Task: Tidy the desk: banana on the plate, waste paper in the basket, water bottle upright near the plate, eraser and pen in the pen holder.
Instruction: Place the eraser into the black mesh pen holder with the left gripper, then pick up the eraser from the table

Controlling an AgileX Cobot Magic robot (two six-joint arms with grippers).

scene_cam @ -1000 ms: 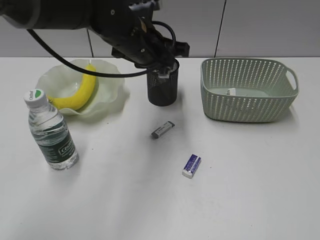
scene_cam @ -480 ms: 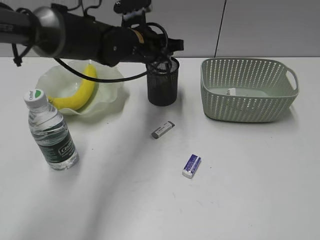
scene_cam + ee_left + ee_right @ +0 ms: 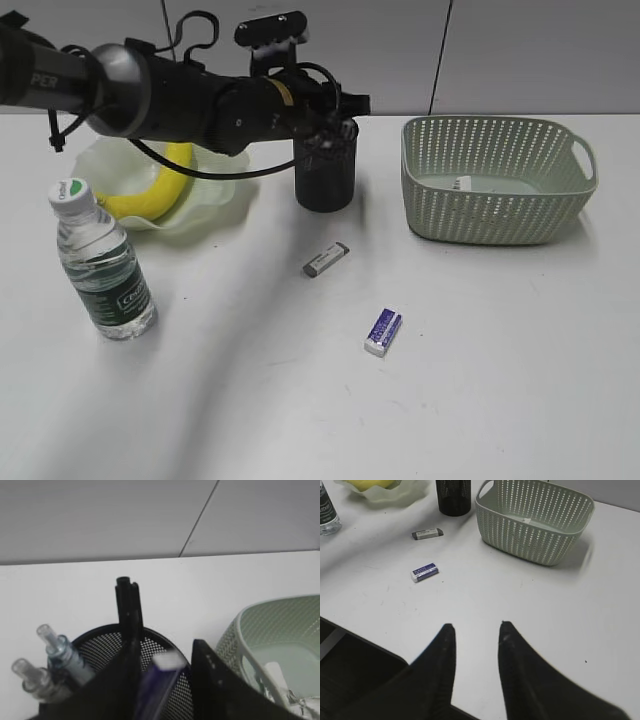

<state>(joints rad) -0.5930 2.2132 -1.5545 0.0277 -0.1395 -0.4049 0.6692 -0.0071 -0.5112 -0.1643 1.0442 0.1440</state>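
Note:
My left gripper [image 3: 335,128] hangs over the black mesh pen holder [image 3: 325,175]. In the left wrist view its jaws [image 3: 162,647] stand apart, and a blurred blue-and-white eraser [image 3: 159,677] sits loose between them above the holder [image 3: 100,645], clear of the right finger. Pens [image 3: 60,650] stand in the holder. A grey eraser [image 3: 326,259] and a blue-white eraser [image 3: 383,331] lie on the desk [image 3: 500,350]. The banana [image 3: 160,185] rests on the plate [image 3: 215,195]. The water bottle [image 3: 100,262] stands upright. Waste paper [image 3: 460,183] lies in the basket [image 3: 495,215]. My right gripper [image 3: 477,625] is open and empty.
The left arm [image 3: 150,95] stretches from the far left over the plate. The basket [image 3: 535,535] stands close to the right of the holder. The right gripper hovers near the desk's front edge [image 3: 365,640].
The left arm has dropped from a high steep pose to a flatter one, its gripper staying over the pen holder. Nothing on the desk has moved.

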